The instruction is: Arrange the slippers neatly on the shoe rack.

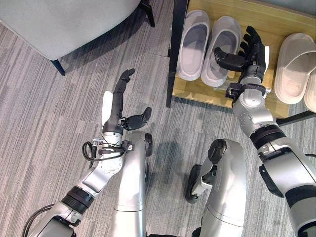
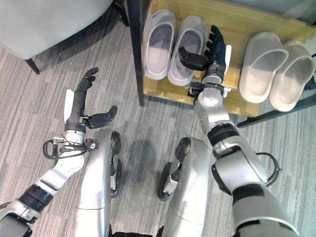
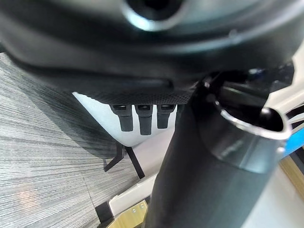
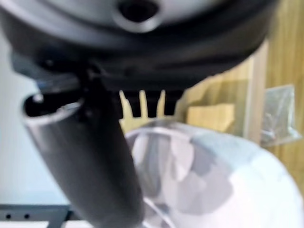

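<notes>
- The wooden shoe rack with a black metal frame (image 1: 256,22) carries two pairs: a pale grey pair of rubber slippers (image 1: 207,47) at its left end, side by side with toes pointing far, and a cream pair of slide slippers (image 2: 274,69) well apart to the right.
- The right hand (image 1: 247,57) hovers over the shelf just right of the grey pair, fingers straight and spread, thumb reaching across above the heel of the nearer grey slipper; it holds nothing.
- The left hand (image 1: 121,106) is idle over the grey striped carpet floor (image 1: 44,98), fingers straight, empty.
- A grey upholstered chair (image 1: 64,22) stands far left.
- Judged risk: the thumb may catch the right grey slipper's heel rim and twist it out of line or nudge it into its mate.
- A low sweep could drag that slipper off the rack's near edge.
</notes>
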Motion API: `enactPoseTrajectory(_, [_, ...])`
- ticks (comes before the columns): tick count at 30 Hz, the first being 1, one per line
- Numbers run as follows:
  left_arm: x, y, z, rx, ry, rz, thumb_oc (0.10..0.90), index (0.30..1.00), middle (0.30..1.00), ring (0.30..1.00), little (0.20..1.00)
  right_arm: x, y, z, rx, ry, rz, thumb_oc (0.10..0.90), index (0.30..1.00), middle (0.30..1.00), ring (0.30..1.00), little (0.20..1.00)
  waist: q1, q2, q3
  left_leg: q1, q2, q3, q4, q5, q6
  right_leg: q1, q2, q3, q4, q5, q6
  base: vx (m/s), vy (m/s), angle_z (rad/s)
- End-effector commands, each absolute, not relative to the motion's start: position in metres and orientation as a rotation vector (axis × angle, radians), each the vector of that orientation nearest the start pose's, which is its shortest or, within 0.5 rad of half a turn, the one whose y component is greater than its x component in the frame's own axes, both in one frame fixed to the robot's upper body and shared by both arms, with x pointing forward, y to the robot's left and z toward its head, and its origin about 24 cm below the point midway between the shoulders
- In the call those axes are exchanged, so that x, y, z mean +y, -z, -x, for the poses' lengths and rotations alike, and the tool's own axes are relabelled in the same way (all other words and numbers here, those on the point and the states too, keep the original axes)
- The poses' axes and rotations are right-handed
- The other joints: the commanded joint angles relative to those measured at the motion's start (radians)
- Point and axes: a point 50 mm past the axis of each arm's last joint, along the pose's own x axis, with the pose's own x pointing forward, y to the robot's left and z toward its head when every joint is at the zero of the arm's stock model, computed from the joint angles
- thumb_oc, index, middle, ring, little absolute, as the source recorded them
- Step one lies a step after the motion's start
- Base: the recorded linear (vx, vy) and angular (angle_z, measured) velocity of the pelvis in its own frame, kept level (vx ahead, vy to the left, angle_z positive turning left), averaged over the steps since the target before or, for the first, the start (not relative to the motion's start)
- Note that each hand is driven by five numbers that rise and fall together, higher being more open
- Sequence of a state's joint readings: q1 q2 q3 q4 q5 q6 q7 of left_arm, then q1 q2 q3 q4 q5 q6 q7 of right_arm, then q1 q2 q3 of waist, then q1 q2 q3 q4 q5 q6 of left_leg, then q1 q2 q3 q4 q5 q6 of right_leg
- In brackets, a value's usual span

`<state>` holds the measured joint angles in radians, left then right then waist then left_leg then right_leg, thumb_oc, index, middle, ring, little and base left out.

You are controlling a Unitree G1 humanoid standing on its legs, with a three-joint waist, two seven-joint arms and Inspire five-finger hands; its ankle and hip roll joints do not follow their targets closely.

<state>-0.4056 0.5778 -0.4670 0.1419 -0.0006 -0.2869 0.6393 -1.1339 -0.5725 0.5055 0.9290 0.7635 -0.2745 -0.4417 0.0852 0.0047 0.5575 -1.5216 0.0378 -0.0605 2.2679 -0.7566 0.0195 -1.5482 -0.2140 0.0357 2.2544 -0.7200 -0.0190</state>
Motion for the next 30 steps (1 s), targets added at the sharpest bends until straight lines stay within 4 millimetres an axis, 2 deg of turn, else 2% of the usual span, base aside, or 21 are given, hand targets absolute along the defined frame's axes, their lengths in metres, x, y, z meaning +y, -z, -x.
enactPoseTrajectory(1, [0.141, -0.115, -0.282, -0.583, -0.007, -0.411, 0.8, 0.9, 0.9, 0.9, 0.9, -0.207, -0.328, -0.384, -0.759, 0.291, -0.095, 0.8, 0.9, 0.9, 0.9, 0.9, 0.035, -0.006, -0.037, -0.048, -0.033, -0.073, 0.018, -0.052, -0.001, -0.022, -0.001, 0.04, 0.046, -0.027, -0.01, 0.0, 0.0, 0.0])
enactPoseTrajectory(6, [0.144, -0.114, -0.28, -0.577, -0.02, -0.413, 0.8, 0.9, 0.9, 0.9, 0.9, -0.213, -0.326, -0.372, -0.821, 0.249, -0.137, 0.8, 0.9, 0.9, 0.9, 0.9, 0.028, -0.012, -0.037, -0.048, -0.034, -0.073, 0.015, -0.048, 0.0, -0.022, -0.002, 0.04, 0.042, -0.025, -0.01, 0.0, 0.0, 0.0])
enactPoseTrajectory(11, [0.145, -0.112, -0.279, -0.566, -0.013, -0.423, 0.8, 0.9, 0.9, 0.9, 0.9, -0.209, -0.324, -0.359, -0.875, 0.148, -0.166, 0.8, 0.9, 0.9, 0.9, 0.9, 0.025, -0.019, -0.037, -0.048, -0.036, -0.075, 0.017, -0.046, -0.001, -0.022, 0.002, 0.038, 0.043, -0.024, -0.009, 0.0, 0.0, 0.0])
enactPoseTrajectory(16, [0.152, -0.113, -0.278, -0.565, -0.047, -0.445, 0.8, 0.9, 0.9, 0.9, 0.9, -0.203, -0.331, -0.319, -1.064, 0.065, -0.106, 0.8, 0.9, 0.9, 0.9, 0.9, 0.003, -0.026, -0.037, -0.048, -0.038, -0.075, 0.015, -0.042, 0.001, -0.022, 0.006, 0.038, 0.041, -0.028, -0.009, 0.0, 0.0, 0.0])
enactPoseTrajectory(17, [0.152, -0.113, -0.278, -0.565, -0.047, -0.445, 0.8, 0.9, 0.9, 0.9, 0.9, -0.203, -0.331, -0.319, -1.063, 0.067, -0.105, 0.8, 0.9, 0.9, 0.9, 0.9, 0.004, -0.026, -0.037, -0.048, -0.038, -0.075, 0.015, -0.042, 0.001, -0.022, 0.006, 0.039, 0.041, -0.028, -0.009, 0.0, 0.0, 0.0])
enactPoseTrajectory(18, [0.156, -0.114, -0.277, -0.574, -0.068, -0.451, 0.8, 0.9, 0.9, 0.9, 0.9, -0.195, -0.335, -0.299, -1.154, 0.031, -0.046, 0.8, 0.9, 0.9, 0.9, 0.9, -0.007, -0.029, -0.037, -0.048, -0.038, -0.073, 0.014, -0.04, 0.0, -0.022, 0.008, 0.037, 0.04, -0.028, -0.009, 0.0, 0.0, 0.0])
enactPoseTrajectory(20, [0.158, -0.114, -0.276, -0.575, -0.08, -0.462, 0.8, 0.9, 0.9, 0.9, 0.9, -0.194, -0.336, -0.29, -1.189, 0.028, -0.018, 0.8, 0.9, 0.9, 0.9, 0.9, -0.01, -0.03, -0.037, -0.048, -0.038, -0.072, 0.015, -0.039, 0.0, -0.022, 0.008, 0.037, 0.04, -0.029, -0.009, 0.0, 0.0, 0.0])
enactPoseTrajectory(23, [0.17, -0.116, -0.276, -0.581, -0.147, -0.475, 0.8, 0.9, 0.9, 0.9, 0.9, -0.183, -0.325, -0.272, -1.228, -0.032, 0.031, 0.8, 0.9, 0.9, 0.9, 0.9, -0.025, -0.031, -0.037, -0.048, -0.037, -0.072, 0.006, -0.033, 0.001, -0.022, 0.013, 0.033, 0.024, -0.018, -0.014, 0.02, 0.038, 0.0])
enactPoseTrajectory(26, [0.18, -0.12, -0.278, -0.593, -0.194, -0.491, 0.8, 0.9, 0.9, 0.9, 0.9, -0.183, -0.301, -0.263, -1.182, -0.057, 0.073, 0.8, 0.9, 0.9, 0.9, 0.9, -0.035, -0.04, -0.037, -0.048, -0.038, -0.062, -0.058, -0.014, 0.006, -0.022, 0.013, 0.023, -0.045, 0.003, -0.017, 0.0, 0.0, 0.0])
enactPoseTrajectory(28, [0.183, -0.13, -0.28, -0.635, -0.201, -0.524, 0.8, 0.9, 0.9, 0.9, 0.9, -0.18, -0.29, -0.255, -1.18, -0.09, 0.122, 0.8, 0.9, 0.9, 0.9, 0.9, -0.039, -0.05, -0.037, -0.048, -0.04, -0.043, -0.159, 0.016, 0.012, -0.016, 0.017, 0.011, -0.144, 0.032, -0.021, -0.11, -0.018, -0.11])
enactPoseTrajectory(30, [0.18, -0.146, -0.286, -0.702, -0.183, -0.559, 0.8, 0.9, 0.9, 0.9, 0.9, -0.167, -0.265, -0.257, -1.086, -0.208, 0.052, 0.8, 0.9, 0.9, 0.9, 0.9, -0.044, -0.032, -0.038, -0.048, -0.047, -0.04, -0.262, 0.07, 0.017, 0.018, 0.021, -0.018, -0.251, 0.059, -0.014, -0.16, 0.032, -0.08])
